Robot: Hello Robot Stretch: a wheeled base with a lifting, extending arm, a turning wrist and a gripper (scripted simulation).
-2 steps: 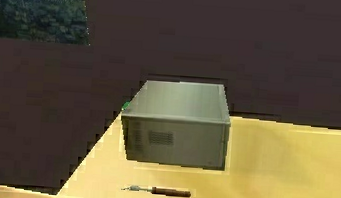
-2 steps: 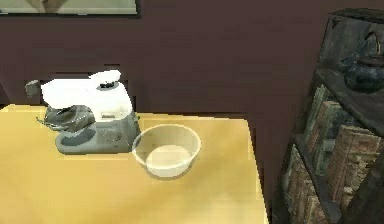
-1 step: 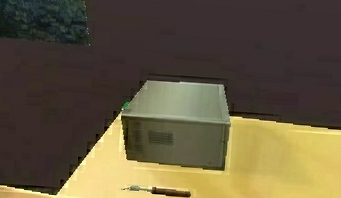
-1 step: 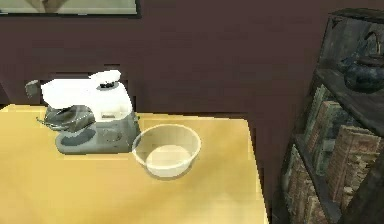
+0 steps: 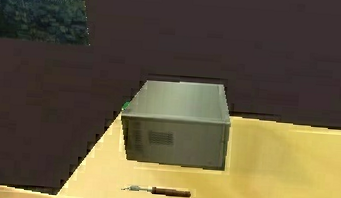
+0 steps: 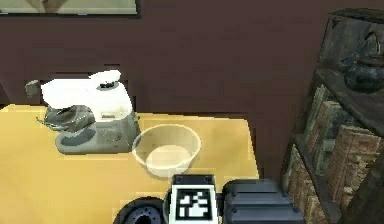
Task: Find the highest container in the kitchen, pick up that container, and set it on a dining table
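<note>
Ok so, going left to right in the arm side view: a white and grey stand mixer (image 6: 90,115) sits just left of the pale see-through round bowl (image 6: 166,150), close enough that I can't tell if they touch. Both are on the yellow counter (image 6: 40,180). That bowl is my guess for the container the task wants. It stands upright, mouth up. The bit that matters is that the dark hand (image 6: 146,212) pokes in at the bottom edge, on the near side of the bowl and a touch left of it, with the white marked square (image 6: 196,203) just right of the hand. So the bowl lies farther out along the reach and only slightly right of the hand. It's round, so there's no long axis to line up with. I can't tell whether the hand has anything in it, its far end is hard to make out. A dark bookshelf (image 6: 340,130) stands well right of the bowl, off the counter.
</note>
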